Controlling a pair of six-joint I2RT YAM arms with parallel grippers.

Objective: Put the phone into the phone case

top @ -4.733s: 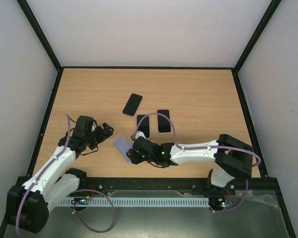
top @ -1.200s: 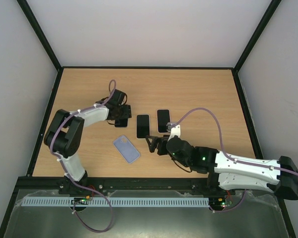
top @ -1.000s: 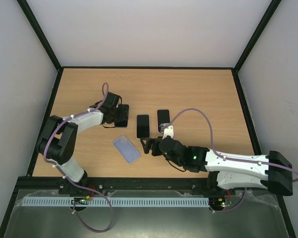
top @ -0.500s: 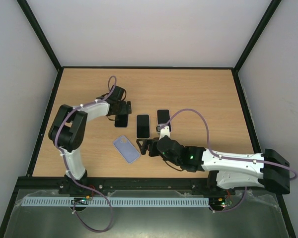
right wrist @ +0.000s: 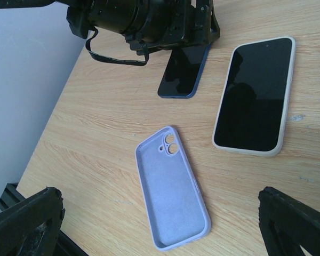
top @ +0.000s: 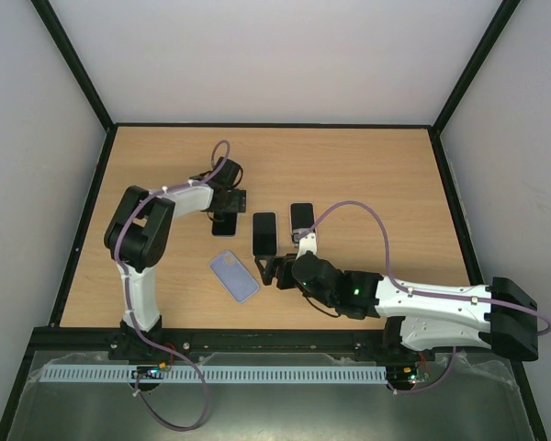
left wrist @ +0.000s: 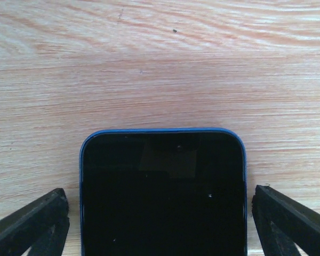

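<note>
A dark phone with a blue rim [left wrist: 162,197] lies flat on the wooden table [top: 367,175]. My left gripper [left wrist: 160,224] is open and straddles it, with a gap between each finger and the phone's sides. From above, that gripper [top: 228,208] covers the phone's [top: 224,224] far end. The lilac phone case [right wrist: 173,194] lies empty, hollow side up, with its camera holes at its far end. In the top view the case [top: 234,276] is left of my right gripper [top: 268,269]. That gripper [right wrist: 160,229] hangs open well above and beside the case, holding nothing.
A cream-rimmed phone [top: 264,233] and another phone [top: 301,221] lie side by side right of the blue one. The cream one [right wrist: 256,101] is just beyond the case. Black-framed walls [top: 83,211] fence the table; my left arm's cable [right wrist: 117,56] trails near the blue phone.
My left jaws have closed a little and now stand apart from the blue-rimmed phone, and the wrist has swung back over it. My right gripper has risen away from the case.
</note>
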